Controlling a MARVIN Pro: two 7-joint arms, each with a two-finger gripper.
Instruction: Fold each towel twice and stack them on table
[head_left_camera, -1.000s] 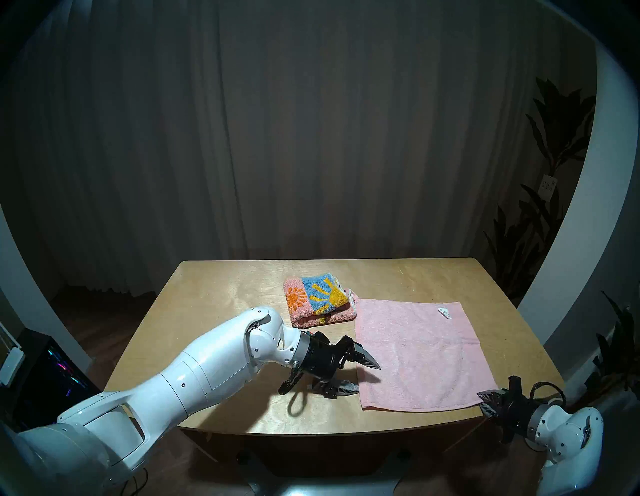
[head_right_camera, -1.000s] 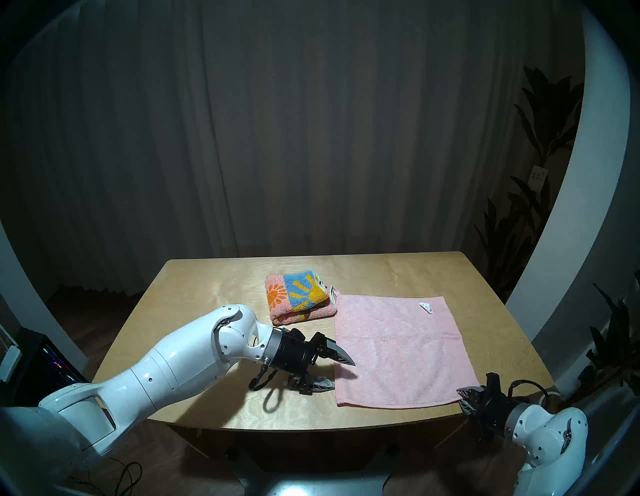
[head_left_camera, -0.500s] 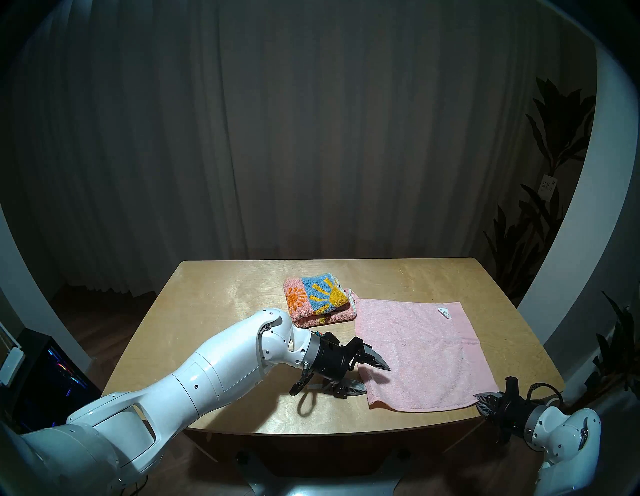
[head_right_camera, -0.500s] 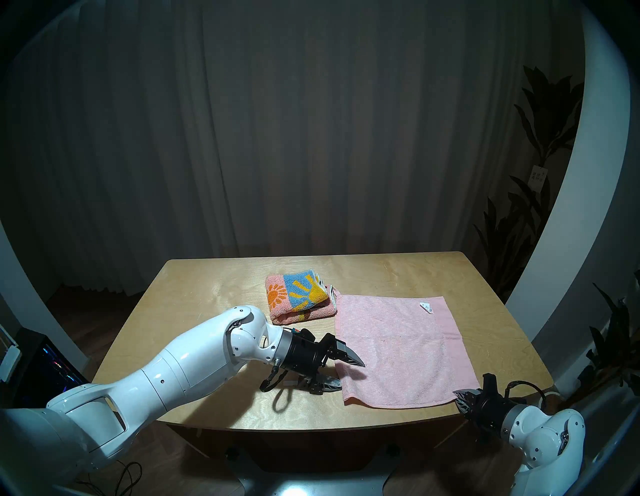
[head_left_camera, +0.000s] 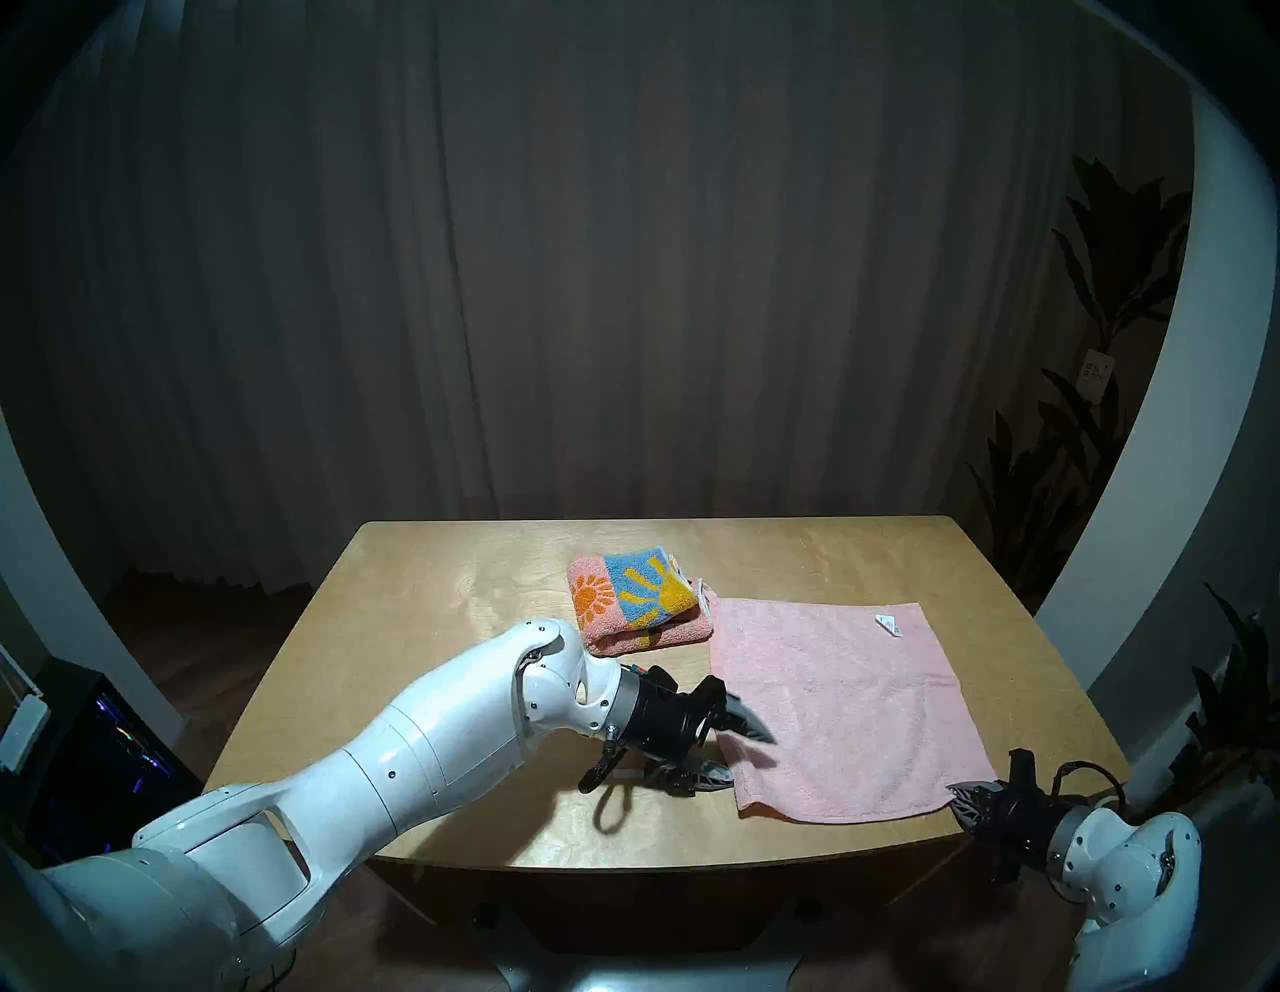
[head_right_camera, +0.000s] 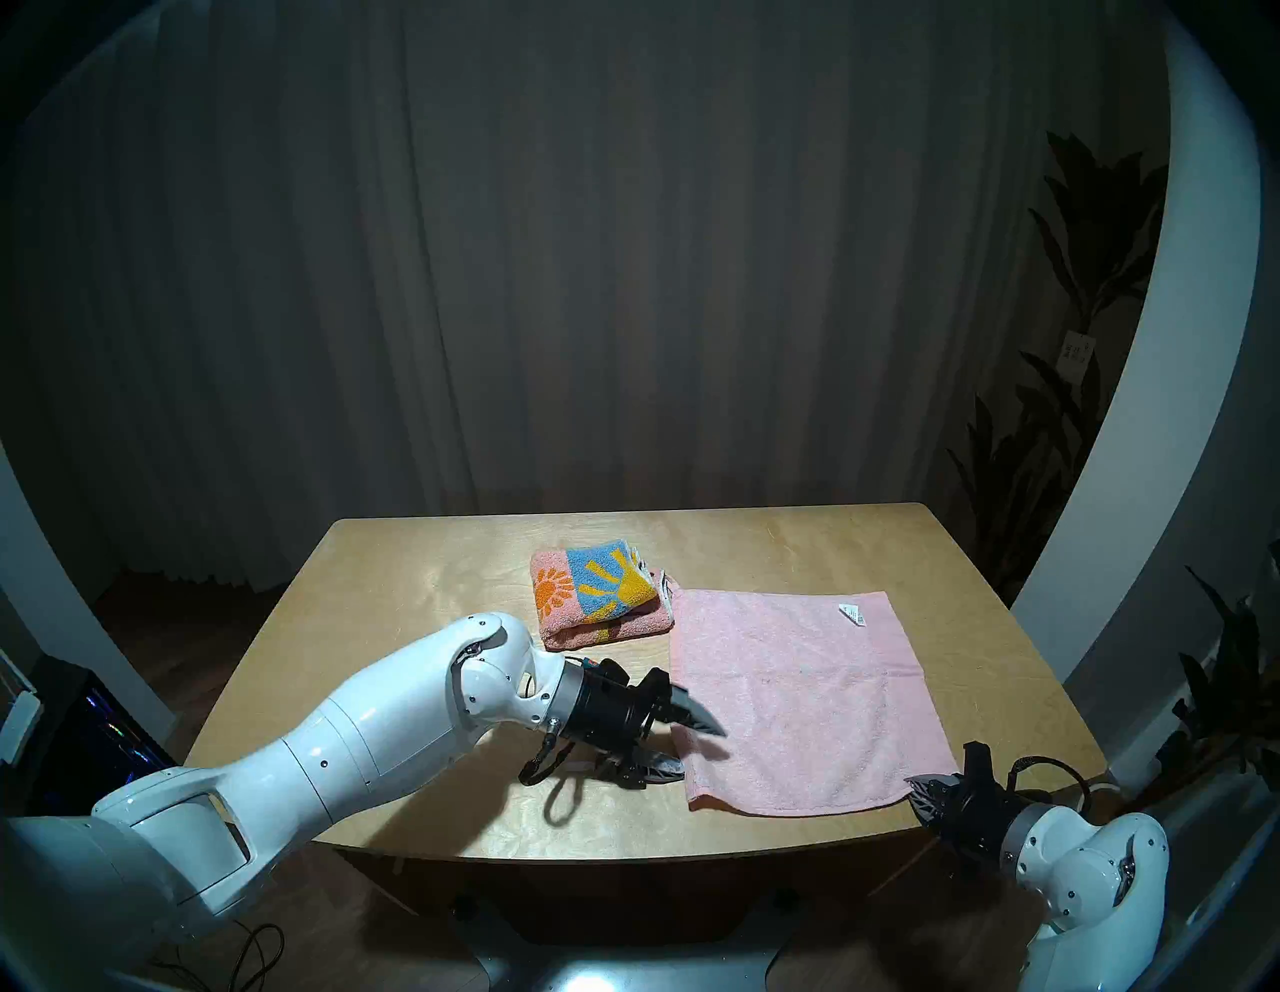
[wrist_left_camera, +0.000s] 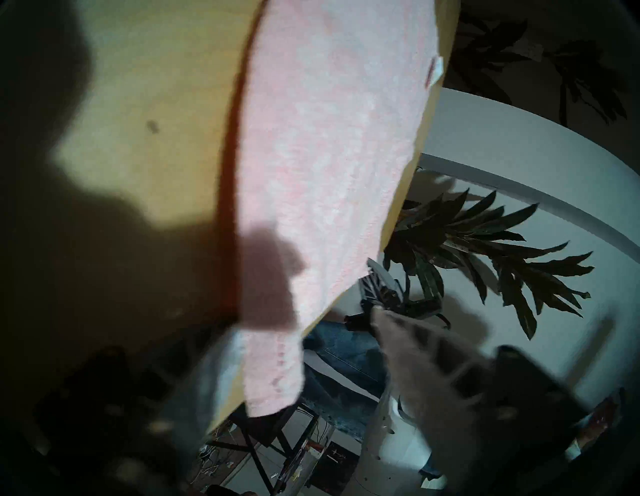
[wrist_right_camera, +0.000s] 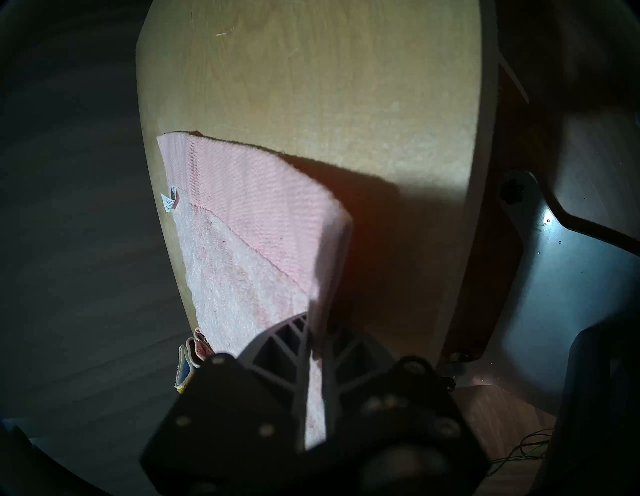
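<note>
The right gripper (wrist_right_camera: 317, 332) clenched the pink towel (head_left_camera: 838, 706) by its near right corner. The left gripper (head_left_camera: 744, 755) straddled its near left edge, jaws parted. The sunflower towel (head_left_camera: 634, 599) lay folded beyond.

Setting: an indoor robot test room, staged rather than lived in. Landmark: the plywood table (head_left_camera: 429, 623), a bare light tabletop with rounded corners. Behind the table, a dark pleated curtain (head_left_camera: 623, 277) closes off the whole back of the room as a backdrop. Right of the table stand tall potted plants (head_left_camera: 1108, 291), one bearing a paper label, against a curved white wall (head_left_camera: 1177, 485). Left of the table, low on the wood floor, a computer case (head_left_camera: 118, 748) glows with coloured lights. Under the table, the left wrist view shows loose cables (wrist_left_camera: 221, 453) on the floor.
</note>
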